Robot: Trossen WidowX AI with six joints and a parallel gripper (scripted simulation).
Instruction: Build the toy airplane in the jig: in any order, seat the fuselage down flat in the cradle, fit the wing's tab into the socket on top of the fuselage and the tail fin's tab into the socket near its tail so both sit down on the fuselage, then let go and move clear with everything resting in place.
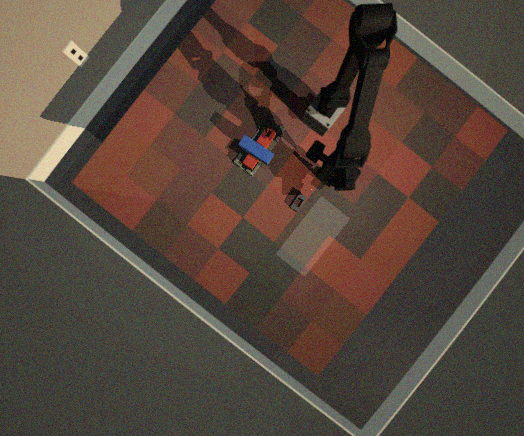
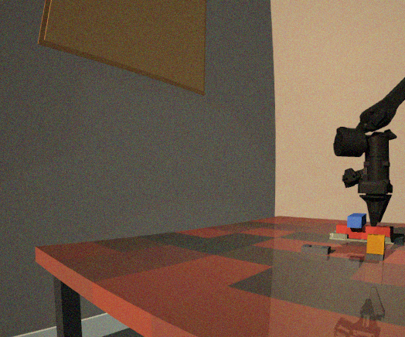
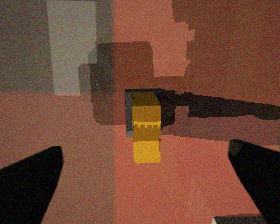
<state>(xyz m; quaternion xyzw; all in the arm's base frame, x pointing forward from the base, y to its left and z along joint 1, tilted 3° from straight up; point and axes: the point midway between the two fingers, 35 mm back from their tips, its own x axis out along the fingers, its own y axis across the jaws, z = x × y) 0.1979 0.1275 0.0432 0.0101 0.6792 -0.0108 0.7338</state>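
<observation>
The red fuselage (image 1: 250,161) (image 2: 380,231) lies in the pale grey cradle (image 2: 338,236). The blue wing (image 1: 256,150) (image 2: 356,220) lies across its top; its tab is hidden. The orange-yellow tail fin (image 2: 376,244) (image 3: 146,151) stands upright in a small dark grey holder (image 2: 375,257) on the table, apart from the fuselage. My gripper (image 3: 146,148) (image 2: 375,224) points down above the fin, open and empty, with the fin between the fingertips' lines in the wrist view. The arm hides the fin in the top view.
A second small dark grey holder (image 1: 296,200) (image 2: 315,249) sits empty on the table near the fin. A pale flat rectangle (image 1: 313,235) shows on the tabletop. The arm's pale base plate (image 1: 325,119) is beyond the cradle and fin.
</observation>
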